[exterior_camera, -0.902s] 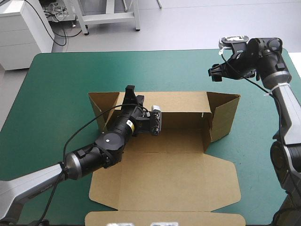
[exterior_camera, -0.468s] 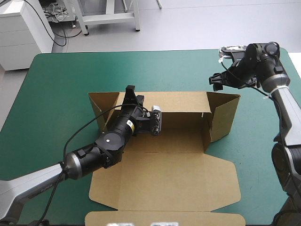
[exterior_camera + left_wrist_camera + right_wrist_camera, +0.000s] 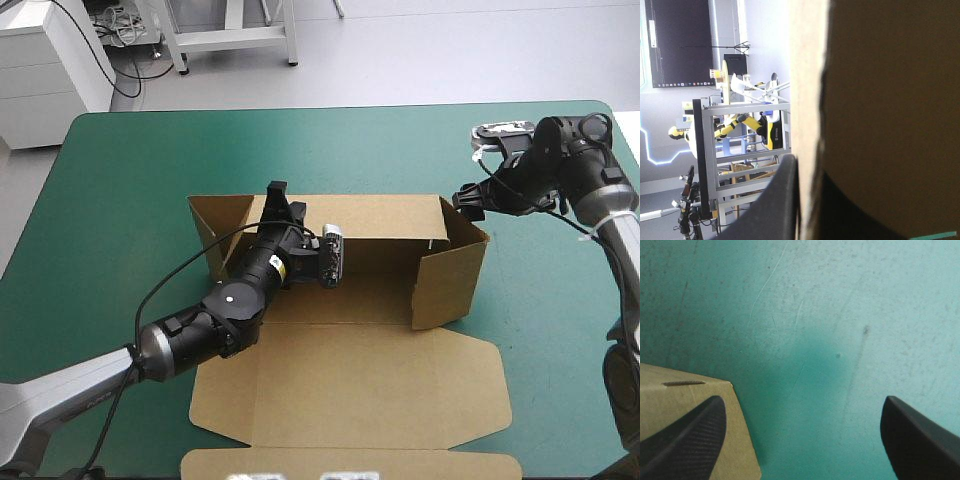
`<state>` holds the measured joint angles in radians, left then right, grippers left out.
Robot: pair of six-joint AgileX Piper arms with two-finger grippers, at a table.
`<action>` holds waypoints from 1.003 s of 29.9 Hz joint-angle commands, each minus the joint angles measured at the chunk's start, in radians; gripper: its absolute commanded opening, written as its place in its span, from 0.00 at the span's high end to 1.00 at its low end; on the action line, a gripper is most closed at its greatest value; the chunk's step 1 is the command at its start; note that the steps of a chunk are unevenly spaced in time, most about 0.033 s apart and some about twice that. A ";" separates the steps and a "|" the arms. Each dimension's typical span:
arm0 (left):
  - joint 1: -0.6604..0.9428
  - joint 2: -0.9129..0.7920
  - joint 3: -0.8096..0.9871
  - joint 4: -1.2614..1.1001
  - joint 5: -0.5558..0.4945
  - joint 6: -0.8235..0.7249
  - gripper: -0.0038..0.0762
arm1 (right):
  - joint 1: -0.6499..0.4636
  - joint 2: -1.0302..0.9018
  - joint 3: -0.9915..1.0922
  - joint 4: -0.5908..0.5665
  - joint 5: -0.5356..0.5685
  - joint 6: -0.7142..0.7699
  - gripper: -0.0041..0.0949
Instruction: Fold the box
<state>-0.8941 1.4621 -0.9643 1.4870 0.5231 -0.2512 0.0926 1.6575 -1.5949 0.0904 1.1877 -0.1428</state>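
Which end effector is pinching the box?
The left end effector, shut on the back wall of the box; the right end effector is open.

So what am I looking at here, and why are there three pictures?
It is a machine with two arms at a table with a teal-green cover. One picture looks down from above; the other two come from a camera on each wrist, looking along that arm's tool. On the table lies a brown box, a cut sheet of board with back and side walls raised and the lid flat. The left tool pinches the back wall between its black fingers. The right tool is open, holding nothing, at the right wall's corner.
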 commanded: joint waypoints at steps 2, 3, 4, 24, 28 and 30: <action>0.000 -0.017 0.000 -0.061 0.043 -0.030 0.96 | -0.009 -0.110 0.033 0.023 -0.034 -0.029 0.19; 0.000 -0.017 0.000 -0.061 0.042 -0.030 0.96 | -0.009 -0.126 0.053 0.039 -0.049 -0.034 0.19; 0.000 -0.017 0.000 -0.061 0.042 -0.030 0.96 | -0.009 -0.142 0.075 0.057 -0.072 -0.044 0.19; 0.000 -0.017 0.000 -0.059 0.036 -0.030 0.96 | -0.009 -0.516 0.629 0.268 -0.535 -0.444 0.19; 0.000 -0.017 0.000 -0.059 0.036 -0.030 0.96 | -0.009 -0.522 0.646 0.348 -0.504 -0.544 0.19; 0.000 -0.017 0.000 -0.059 0.036 -0.032 0.96 | -0.009 -0.522 0.646 0.381 -0.478 -0.583 0.19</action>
<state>-0.8941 1.4621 -0.9643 1.4893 0.5231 -0.2535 0.0926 1.1632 -0.9270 0.3957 0.7186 -0.6517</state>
